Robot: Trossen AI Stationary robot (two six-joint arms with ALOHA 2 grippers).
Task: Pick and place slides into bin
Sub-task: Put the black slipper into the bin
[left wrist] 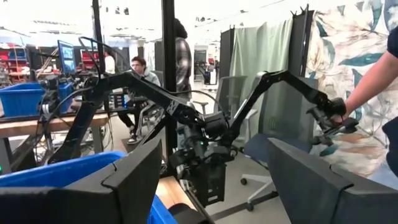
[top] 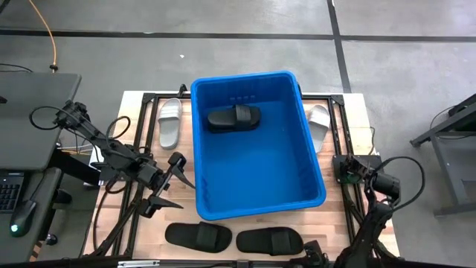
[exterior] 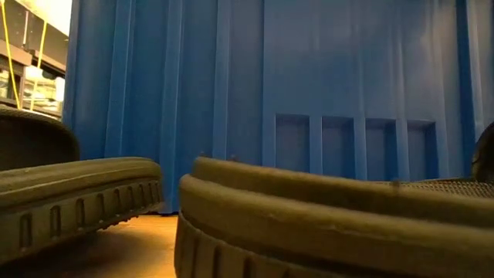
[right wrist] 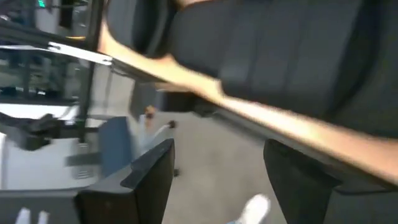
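A large blue bin was seen from above in the middle of the wooden table, with one black slide lying inside it near the far wall. Two more black slides were laid side by side on the table just beyond the bin's near wall, one to the left and one to the right. A white slide was placed on the table just beside the bin's left wall, and a second white slide was partly hidden behind the bin's right rim. The left gripper was held close to the bin's left wall, above the table, its fingers spread apart with nothing between them. The right gripper was held low over the table's near edge, close to the right-hand black slide, its fingers likewise parted and empty. From table height, the ribbed blue wall of the bin was seen behind the soles of the two black slides, which filled the foreground. In the room beyond, a person was seated at a desk.
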